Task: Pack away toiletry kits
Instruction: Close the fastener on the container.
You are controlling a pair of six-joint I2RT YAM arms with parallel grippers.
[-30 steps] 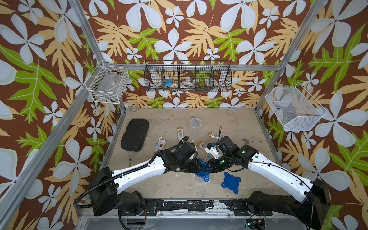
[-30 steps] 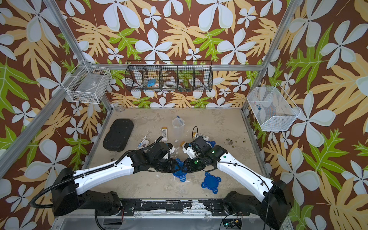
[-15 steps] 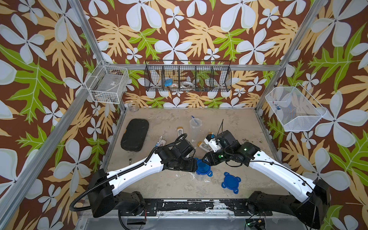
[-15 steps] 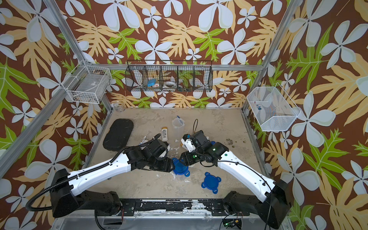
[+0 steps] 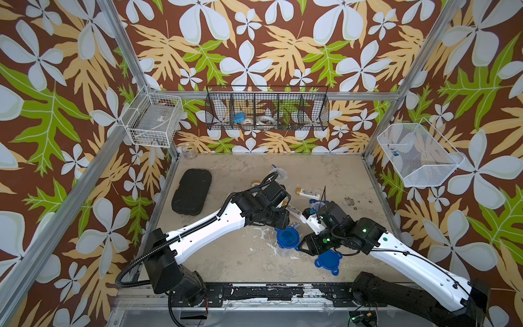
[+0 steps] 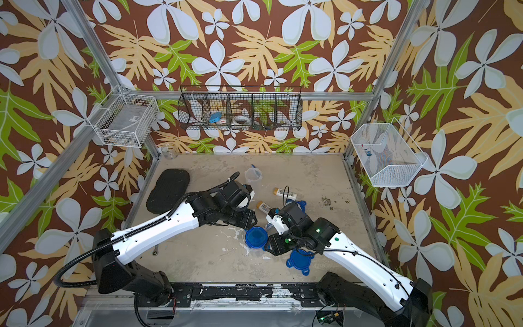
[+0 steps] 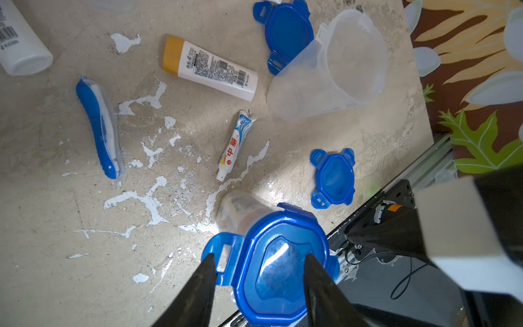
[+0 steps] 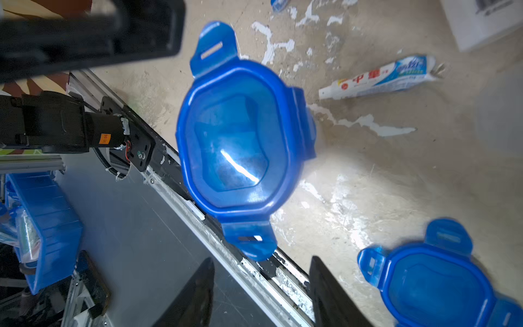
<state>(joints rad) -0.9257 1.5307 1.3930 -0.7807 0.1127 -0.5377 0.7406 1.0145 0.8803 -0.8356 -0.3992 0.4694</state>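
The right claw (image 8: 262,258) has drawn back from the lidded cup (image 5: 286,239), open and empty; the left claw (image 7: 259,256) hovers open over its lid (image 7: 283,271).

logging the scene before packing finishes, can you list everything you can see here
lidded cup: one, clear, blue lid, between the grippers
open cups: two, clear, one upright at back, one upright by the right arm
loose lids: two, blue, by the right arm
bottles: three, white, gold caps, mid-table, one mostly hidden
toothbrushes: two, blue-white, one flat, one in back cup
toothpaste tube: one, white-blue, near lidded cup
case: one, black, left side
jar: one, clear glass, back left corner
wire baskets: three, two white, one black, on walls
left gripper: one, black, open over the blue lid
right gripper: one, black, open beside it
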